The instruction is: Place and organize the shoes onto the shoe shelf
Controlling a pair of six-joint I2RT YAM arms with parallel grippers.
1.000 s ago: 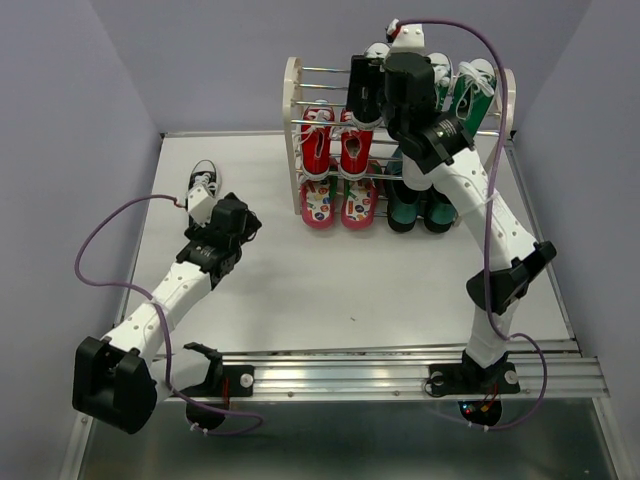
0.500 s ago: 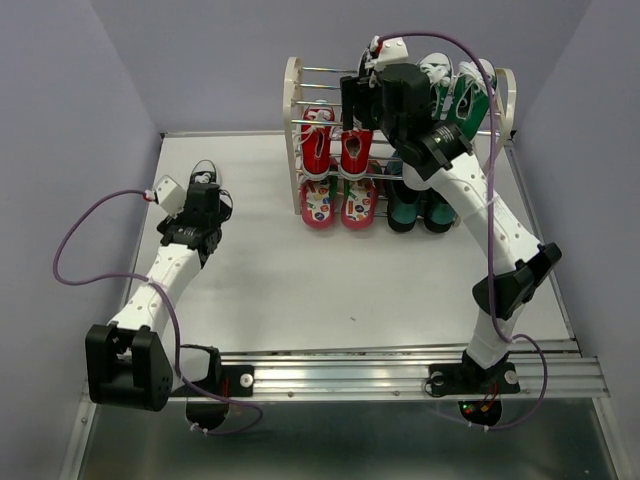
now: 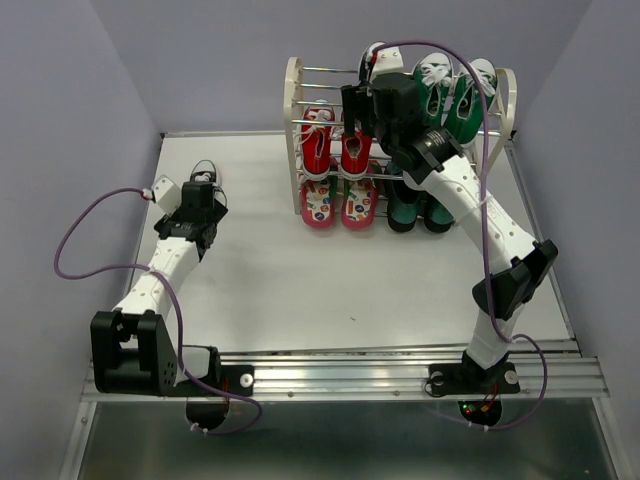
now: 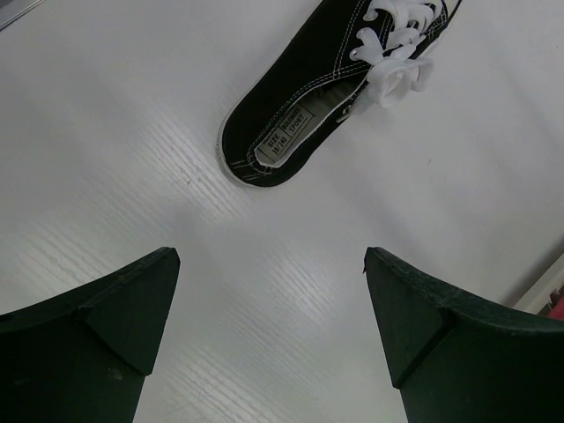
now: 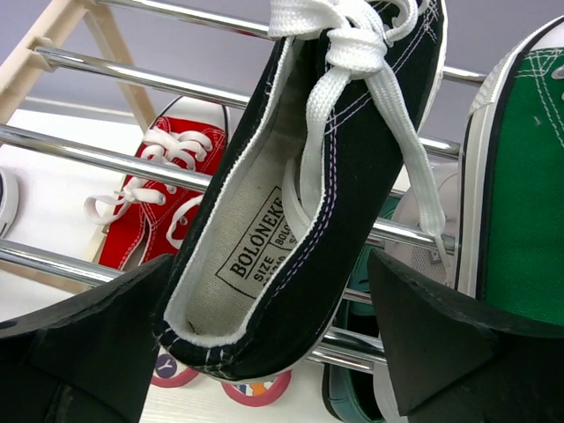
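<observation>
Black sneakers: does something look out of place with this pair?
Yes, the pair is split. One black sneaker lies alone on the table, far left of the shoe shelf, under the open left tool. Its mate leans tilted on the shelf's upper rods, inside the open right tool.

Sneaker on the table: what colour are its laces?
White laces, black sneaker; clearest in left wrist view.

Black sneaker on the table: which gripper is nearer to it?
Left. The left gripper hovers open just short of the black sneaker; the right gripper is across at the shoe shelf, other black sneaker between its fingers.
</observation>
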